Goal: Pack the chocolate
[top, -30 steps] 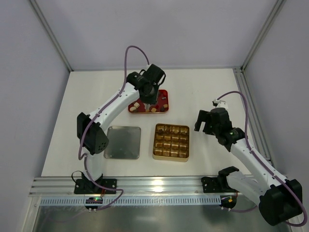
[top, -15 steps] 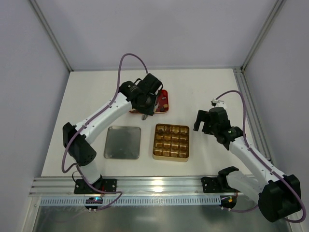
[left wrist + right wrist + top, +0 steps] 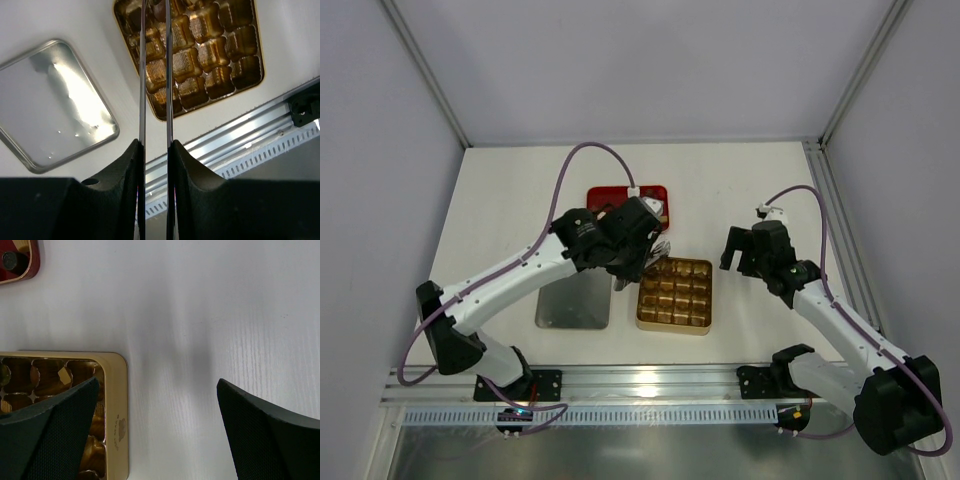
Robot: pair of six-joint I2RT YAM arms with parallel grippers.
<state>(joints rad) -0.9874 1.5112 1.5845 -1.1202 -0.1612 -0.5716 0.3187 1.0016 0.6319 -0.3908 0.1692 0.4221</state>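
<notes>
My left gripper [image 3: 657,250] hangs over the far left corner of the gold tin [image 3: 675,328]. In the left wrist view its two long thin blades [image 3: 142,100] run parallel with a narrow gap over the tin's gold cells [image 3: 210,50]. Their tips leave the top of the frame, so anything between them is hidden. The red tray [image 3: 615,194] lies behind the arm. One dark round chocolate [image 3: 10,261] shows in the tray's corner [image 3: 31,267]. My right gripper [image 3: 740,248] is open wide over bare table beside the tin's right rim [image 3: 118,415], with nothing between its fingers [image 3: 50,435].
A square silver lid [image 3: 570,296] lies flat left of the tin, also in the left wrist view as lid [image 3: 55,105]. An aluminium rail [image 3: 640,382] runs along the near edge. White walls and frame posts close in the table on three sides.
The left arm has swung from the red tray toward me and now hangs over the gold tin's far left corner, blade gap unchanged. The right arm has barely moved.
</notes>
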